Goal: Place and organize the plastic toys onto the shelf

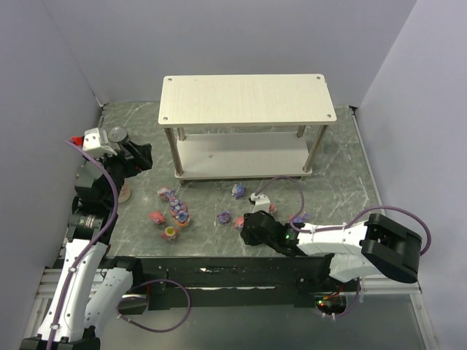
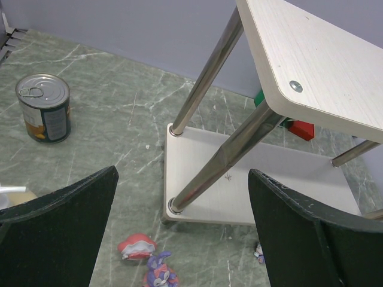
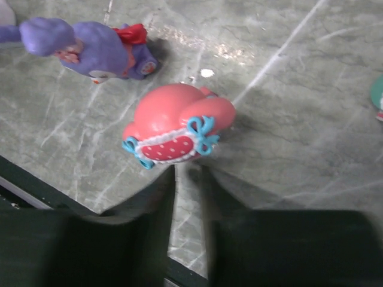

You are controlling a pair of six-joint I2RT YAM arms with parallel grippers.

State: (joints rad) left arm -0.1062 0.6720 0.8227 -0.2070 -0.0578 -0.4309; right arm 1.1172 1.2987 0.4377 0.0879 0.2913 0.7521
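The shelf (image 1: pixel 248 98) stands at the back with both boards bare; its lower board (image 2: pixel 263 185) and metal legs fill the left wrist view. Several plastic toys (image 1: pixel 175 211) lie scattered on the marble table in front of it. My right gripper (image 1: pixel 248 221) is low over the table, its narrowed fingertips (image 3: pixel 167 179) just short of a pink hooded toy (image 3: pixel 176 125). A purple rabbit-eared toy (image 3: pixel 96 48) lies just beyond. My left gripper (image 2: pixel 184 174) hangs wide open and empty near the shelf's left end, above a red toy (image 2: pixel 136 246) and a purple one (image 2: pixel 160 276).
A dark tin can (image 2: pixel 43 107) stands left of the shelf, close to the left arm. A beige round thing (image 1: pixel 124 193) sits by that arm. Grey walls close in the table on three sides. A black rail (image 1: pixel 219 273) runs along the near edge.
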